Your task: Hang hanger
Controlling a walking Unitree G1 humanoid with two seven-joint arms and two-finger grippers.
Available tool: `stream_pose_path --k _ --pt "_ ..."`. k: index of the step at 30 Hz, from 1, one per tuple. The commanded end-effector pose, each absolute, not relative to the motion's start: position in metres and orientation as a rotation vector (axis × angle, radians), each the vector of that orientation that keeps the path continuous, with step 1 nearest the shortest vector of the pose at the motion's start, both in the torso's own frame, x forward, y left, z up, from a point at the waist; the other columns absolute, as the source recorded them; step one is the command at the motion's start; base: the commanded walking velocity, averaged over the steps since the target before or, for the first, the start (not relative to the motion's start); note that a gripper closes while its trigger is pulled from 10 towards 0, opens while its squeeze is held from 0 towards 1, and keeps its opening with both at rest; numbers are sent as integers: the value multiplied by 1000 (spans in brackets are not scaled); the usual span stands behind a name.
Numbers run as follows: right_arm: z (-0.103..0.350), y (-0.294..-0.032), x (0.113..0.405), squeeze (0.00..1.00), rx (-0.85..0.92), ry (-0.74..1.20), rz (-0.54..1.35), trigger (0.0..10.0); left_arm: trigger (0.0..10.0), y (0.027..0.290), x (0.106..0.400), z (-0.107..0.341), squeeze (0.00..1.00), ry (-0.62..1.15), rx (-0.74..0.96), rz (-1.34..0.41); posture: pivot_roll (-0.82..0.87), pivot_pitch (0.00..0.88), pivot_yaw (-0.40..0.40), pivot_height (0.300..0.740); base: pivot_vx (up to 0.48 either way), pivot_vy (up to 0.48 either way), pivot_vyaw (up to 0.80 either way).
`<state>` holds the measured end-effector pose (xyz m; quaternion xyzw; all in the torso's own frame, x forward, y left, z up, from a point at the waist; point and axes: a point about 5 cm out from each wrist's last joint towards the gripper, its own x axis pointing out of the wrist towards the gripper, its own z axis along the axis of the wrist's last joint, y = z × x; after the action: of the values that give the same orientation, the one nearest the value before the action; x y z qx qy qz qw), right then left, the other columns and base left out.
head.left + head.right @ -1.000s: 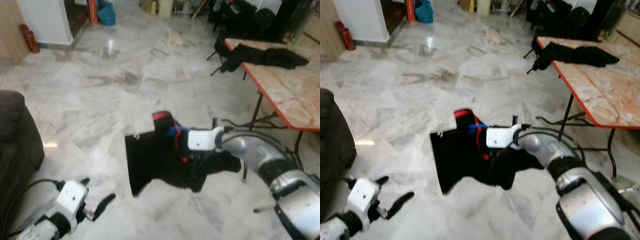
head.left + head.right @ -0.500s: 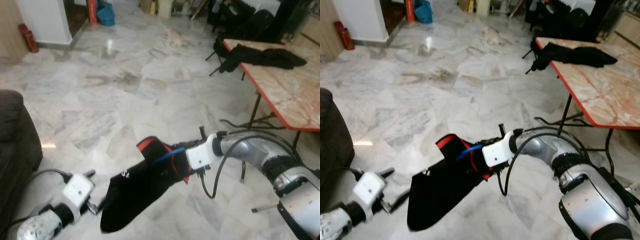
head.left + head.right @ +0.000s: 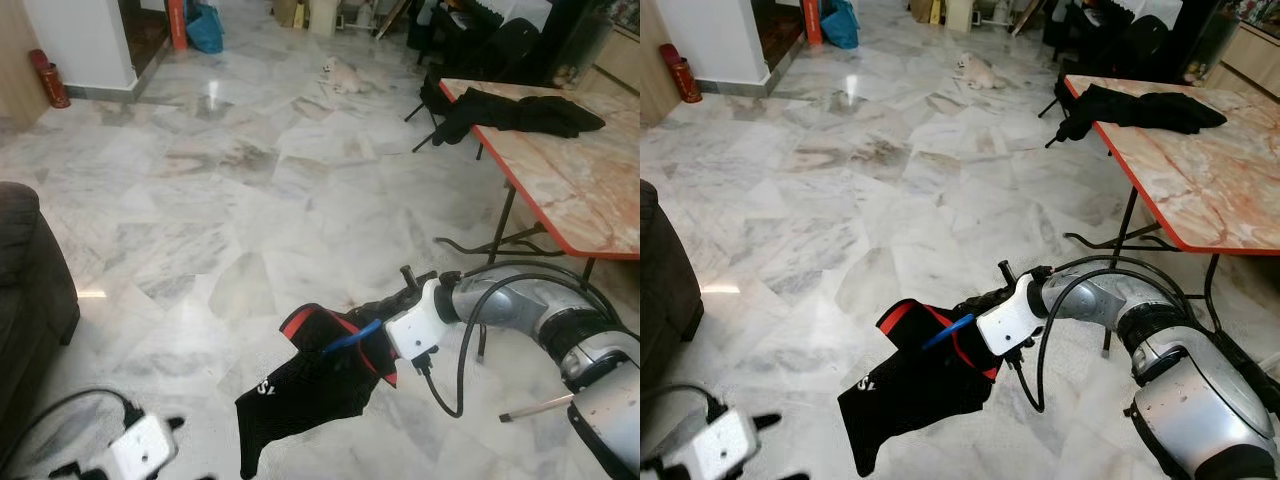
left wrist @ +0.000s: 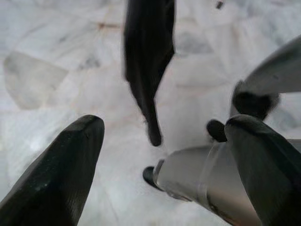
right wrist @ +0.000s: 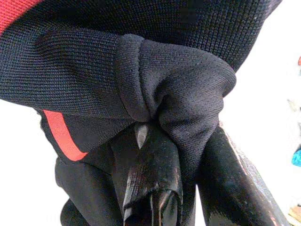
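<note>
At far left stands a dark sofa (image 3: 30,270), on the marble floor (image 3: 200,200). Low in the head views, the left gripper (image 3: 750,440) hangs near the floor; its wrist view shows both black fingers (image 4: 56,174) spread wide apart with nothing between them.

At centre hangs the task's item: a blue hanger (image 3: 352,338) carrying a black garment with red trim (image 3: 310,385). Only a short blue bar of the hanger is exposed, tilted up toward the right gripper; the remainder is covered by cloth. The garment droops down and toward the robot's left, clear of the floor.

The right gripper (image 3: 385,325) is extended forward at mid height. Its wrist view shows the fingers (image 5: 155,179) clenched on a bunched fold of the black knit; whether they also bear on the hanger itself cannot be told.

At right is a red-edged table (image 3: 570,190) with dark clothing (image 3: 520,112) lying on it.

Judgement: the load lies directly at the right fingers, its long axis running down-left toward the idle left gripper. The right arm is the carrier. No rail or hook can be identified, so the hanging point remains to be found.
</note>
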<state>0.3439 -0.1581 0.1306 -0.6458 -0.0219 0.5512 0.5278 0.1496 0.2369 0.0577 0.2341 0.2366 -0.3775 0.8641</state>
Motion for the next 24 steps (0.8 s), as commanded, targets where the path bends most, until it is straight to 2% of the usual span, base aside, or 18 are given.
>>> stream_pose_path --k 1,2,8,16,21,24 --pt "142 -159 348 0 -1569 -84 1304 10000 10000 239 159 62 0 412 527 -725 23 0 -132 740 0 0 0" --pt "142 -158 348 0 -1561 -90 1306 10000 10000 241 169 65 0 327 562 -634 23 0 -132 740 0 0 0" --pt "144 -154 347 0 -1537 -124 1314 10000 10000 240 178 61 0 235 584 -548 20 8 -148 740 0 0 0" --pt "166 -145 351 0 -1375 -211 1292 10000 10000 222 165 24 0 304 564 -644 4 20 -153 740 0 0 0" --pt "170 -143 352 0 -1376 -222 1290 10000 10000 217 163 13 0 327 583 -682 0 25 -154 740 0 0 0" --pt "170 -143 352 0 -1381 -220 1303 10000 10000 219 168 9 0 313 617 -622 0 25 -154 740 0 0 0"
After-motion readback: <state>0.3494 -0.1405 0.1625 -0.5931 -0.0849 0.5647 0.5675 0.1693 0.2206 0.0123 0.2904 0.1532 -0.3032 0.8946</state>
